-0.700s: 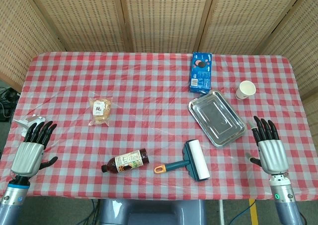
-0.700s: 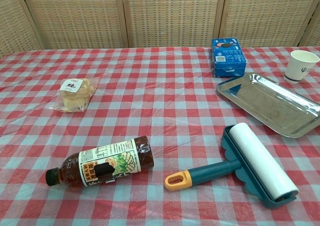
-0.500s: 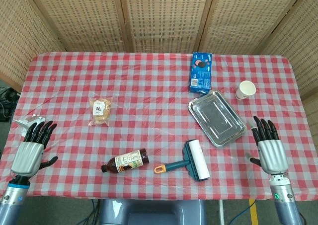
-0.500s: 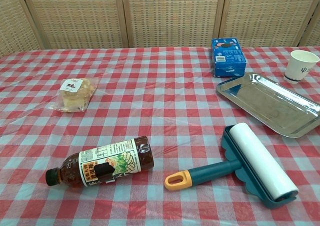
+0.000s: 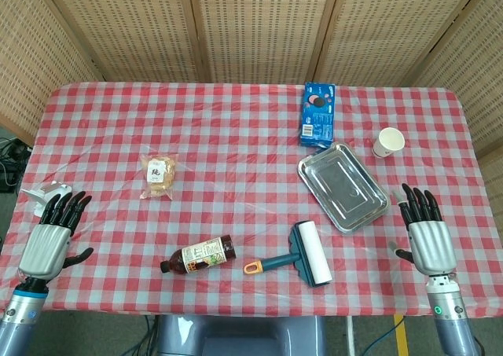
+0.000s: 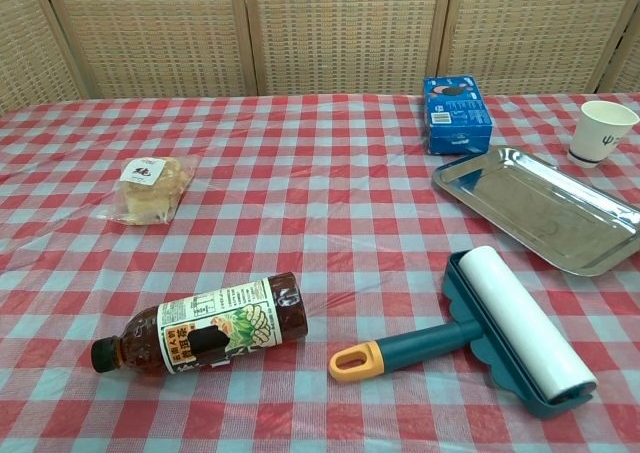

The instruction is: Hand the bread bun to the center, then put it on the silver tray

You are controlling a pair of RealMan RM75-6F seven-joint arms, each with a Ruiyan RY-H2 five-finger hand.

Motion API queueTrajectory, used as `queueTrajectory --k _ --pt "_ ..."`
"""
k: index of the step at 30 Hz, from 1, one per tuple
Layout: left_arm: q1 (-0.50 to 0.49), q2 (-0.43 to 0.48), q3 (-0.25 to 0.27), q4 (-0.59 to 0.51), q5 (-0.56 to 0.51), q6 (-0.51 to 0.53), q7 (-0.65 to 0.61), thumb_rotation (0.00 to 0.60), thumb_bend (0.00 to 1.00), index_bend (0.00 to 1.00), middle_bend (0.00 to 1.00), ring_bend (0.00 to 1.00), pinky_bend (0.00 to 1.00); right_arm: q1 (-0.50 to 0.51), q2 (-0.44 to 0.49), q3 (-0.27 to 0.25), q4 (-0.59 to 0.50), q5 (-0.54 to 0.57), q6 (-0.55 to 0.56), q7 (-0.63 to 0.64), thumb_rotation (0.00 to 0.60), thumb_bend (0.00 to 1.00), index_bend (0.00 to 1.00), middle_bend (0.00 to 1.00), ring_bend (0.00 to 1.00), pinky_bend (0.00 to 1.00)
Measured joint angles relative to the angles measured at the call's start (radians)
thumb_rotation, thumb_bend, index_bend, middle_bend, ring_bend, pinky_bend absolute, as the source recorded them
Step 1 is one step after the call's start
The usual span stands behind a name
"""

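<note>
Fingers spread and holding nothing, the left hand (image 5: pixel 49 238) lies at the table's (image 5: pixel 236 120) near left corner and the right hand (image 5: pixel 425 232) at its near right corner. Toward the right edge lies the silver tray (image 5: pixel 343 186), bare. Toward the left edge, well apart from it, lies the wrapped bread bun (image 5: pixel 159 175).

Wrapped bread bun (image 5: pixel 159 175) lying flat near left desk (image 5: pixel 236 128) edge; silver tray (image 5: pixel 343 187) empty, angled, toward right edge.
</note>
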Motion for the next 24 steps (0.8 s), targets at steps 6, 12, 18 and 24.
queueTrajectory --k 6,12,18,24 --pt "-0.008 0.000 -0.007 0.001 -0.010 -0.013 0.002 0.600 0.09 0.00 0.00 0.00 0.00 0.002 0.000 0.001 0.004 0.008 -0.009 0.008 0.600 0.10 0.00 0.00 0.00 0.00" --pt "-0.052 0.016 -0.042 -0.013 -0.043 -0.078 -0.016 0.600 0.09 0.00 0.00 0.00 0.00 0.006 -0.001 0.005 0.010 0.024 -0.026 0.021 0.600 0.10 0.01 0.00 0.00 0.00" --pt "-0.166 0.066 -0.100 -0.047 -0.099 -0.256 -0.047 0.600 0.09 0.00 0.00 0.00 0.00 0.010 -0.002 0.008 0.012 0.032 -0.036 0.024 0.600 0.10 0.03 0.00 0.00 0.00" --pt "-0.314 0.081 -0.153 -0.011 -0.163 -0.468 -0.027 0.600 0.09 0.00 0.00 0.00 0.00 0.011 0.000 0.013 0.018 0.049 -0.048 0.034 0.600 0.10 0.03 0.00 0.00 0.00"
